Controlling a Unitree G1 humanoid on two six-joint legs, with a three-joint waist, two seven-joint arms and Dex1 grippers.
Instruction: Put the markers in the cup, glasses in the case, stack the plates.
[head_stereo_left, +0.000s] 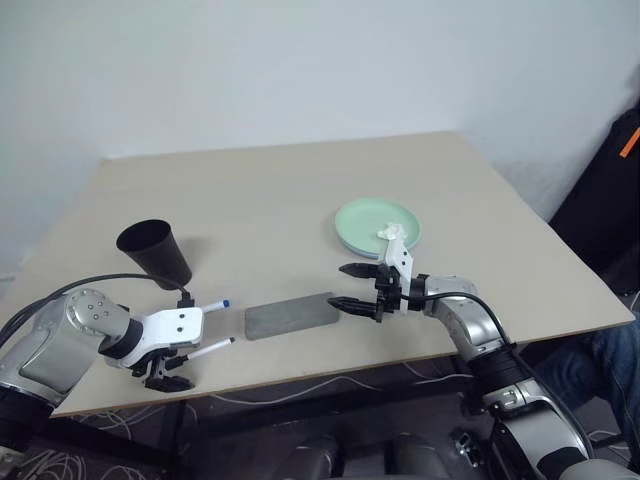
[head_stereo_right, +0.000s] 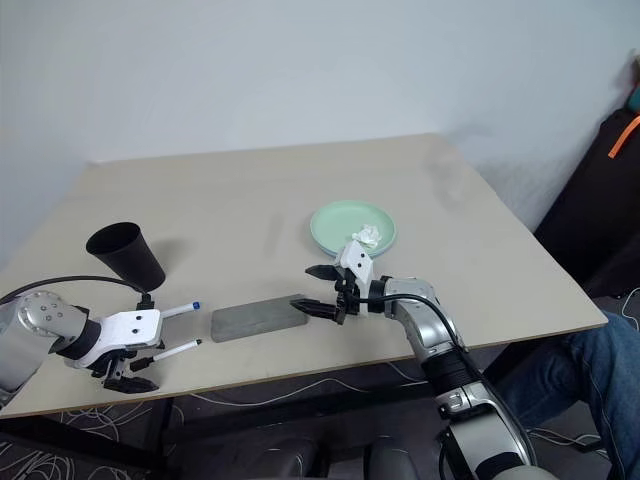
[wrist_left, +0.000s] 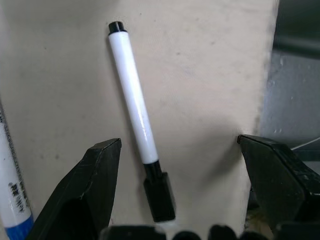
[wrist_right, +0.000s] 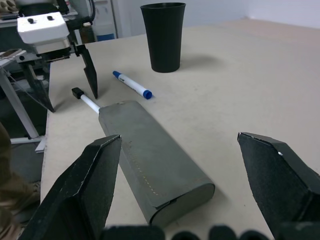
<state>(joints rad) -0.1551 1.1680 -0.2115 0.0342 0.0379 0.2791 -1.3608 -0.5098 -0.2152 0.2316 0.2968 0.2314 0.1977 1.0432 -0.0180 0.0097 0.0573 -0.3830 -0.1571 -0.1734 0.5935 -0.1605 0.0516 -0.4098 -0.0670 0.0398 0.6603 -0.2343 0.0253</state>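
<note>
The black cup (head_stereo_left: 155, 252) stands upright at the table's left. Two markers lie in front of it. One has a blue cap (head_stereo_left: 210, 304). The other, a white barrel with black ends (wrist_left: 135, 110), lies flat between the fingers of my open left gripper (wrist_left: 179, 145), which points down over it at the near left edge. The grey case (head_stereo_left: 290, 315) lies shut at the near middle. My right gripper (head_stereo_left: 340, 285) hovers open and empty at the case's right end. The mint green plate (head_stereo_left: 365, 218) sits on a light blue one. The glasses are out of view.
A small white wad (head_stereo_left: 390, 233) lies on the green plate, just behind my right gripper. The table's front edge (head_stereo_left: 330, 372) runs close under both grippers. A person's leg in jeans (head_stereo_left: 610, 360) shows at the right, past the table's corner.
</note>
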